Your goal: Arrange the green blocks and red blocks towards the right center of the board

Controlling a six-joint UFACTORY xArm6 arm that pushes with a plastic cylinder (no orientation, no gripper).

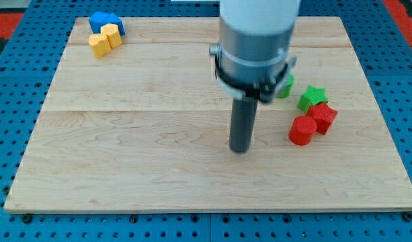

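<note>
Nearest the camera stands my tip, the lower end of the dark rod that serves as the tool, planted on bare wood near the middle of the desk. It has no jaws to open or close and holds nothing; it touches no block at this moment.

What matters for the coming push is direction: the task's blocks all lie to the view's right of the tool. The red cylinder is the closest, just to the right and slightly toward the view's top. Touching it on its far side is a second red block, angular in shape, and the green star sits against that one, further toward the view's top. Another green block peeks out behind the arm's housing (mostly hidden, so I cannot tell its shape).

These four already sit in a loose cluster at the right center, so I judge the task nearly done; any remaining push would run rightward from the tool.

Far up and to the left of the tool, well apart, rest two blue blocks and two yellow blocks, which play no part.
</note>
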